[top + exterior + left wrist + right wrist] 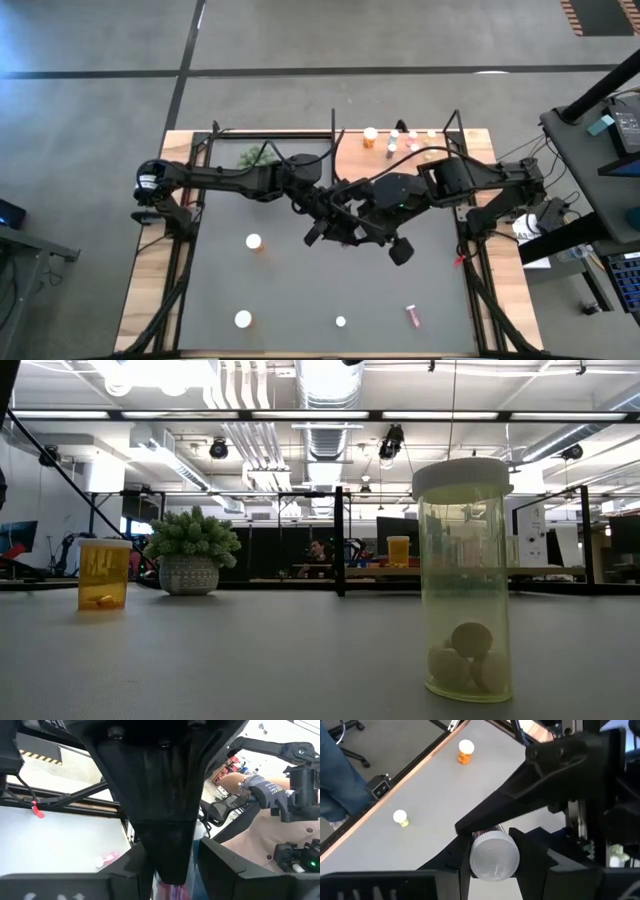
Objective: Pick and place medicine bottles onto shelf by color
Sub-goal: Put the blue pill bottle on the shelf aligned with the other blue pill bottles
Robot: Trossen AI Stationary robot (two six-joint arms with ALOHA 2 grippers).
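My two grippers meet above the middle of the table, left [336, 210] and right [350, 222]. Both are on one small pink bottle with a white cap [495, 856]; its pink body shows in the left wrist view [172, 890]. The right gripper's dark body hides most of it there. Two orange bottles and a small white-capped yellow-green bottle stand on the grey tabletop. A pink vial [412, 315] lies on its side. The wooden shelf [350, 160] at the far right carries several bottles, among them an orange one [370, 135]. My left gripper has the bottle's pink body [172, 890] between its two fingers; the right gripper hides most of the contact. One of its fingers [540, 790] lies along the bottle's side. The bottle is lifted clear of the table. My right gripper pinches the bottle at its white cap end [495, 856], one finger [461, 862] on each side of the cap. The cap faces the wrist camera. The bottle is clear of the table.
A green plant ball in a pot [255, 155] stands at the far left, next to the shelf's black rods. A small red object [460, 260] lies at the right edge. A person's gloved hand [260, 787] shows beyond the table. The yellow-green bottle [465, 580] stands near the low camera.
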